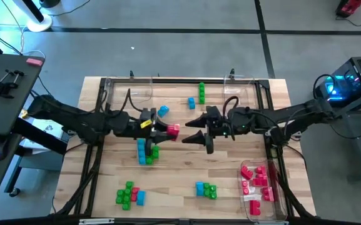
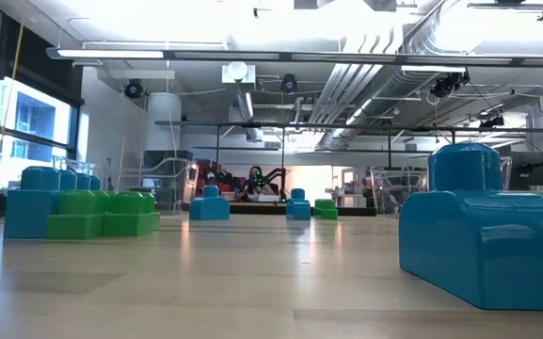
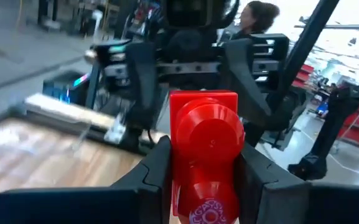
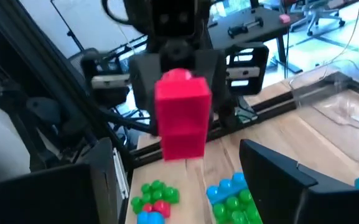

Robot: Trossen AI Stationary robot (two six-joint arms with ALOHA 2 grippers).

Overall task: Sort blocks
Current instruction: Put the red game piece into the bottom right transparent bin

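I am handing a red block from my left end effector to my right one, near the middle of the tabletop.

My left end effector (image 1: 167,130) is squeezing the red block (image 1: 173,130) tight between its fingers (image 3: 157,168) and holding it up in the air. My right end effector (image 1: 194,130) is waiting just beside it, at three o'clock from the block, with its fingers wide apart and nothing in them. I think the next move needs the right fingers to slide around the block and close before the left lets go. Then the block goes to the clear tray (image 1: 281,209) at five o'clock, where other red blocks (image 1: 257,178) are lying. Green and blue blocks (image 1: 147,152) are waiting at six o'clock.
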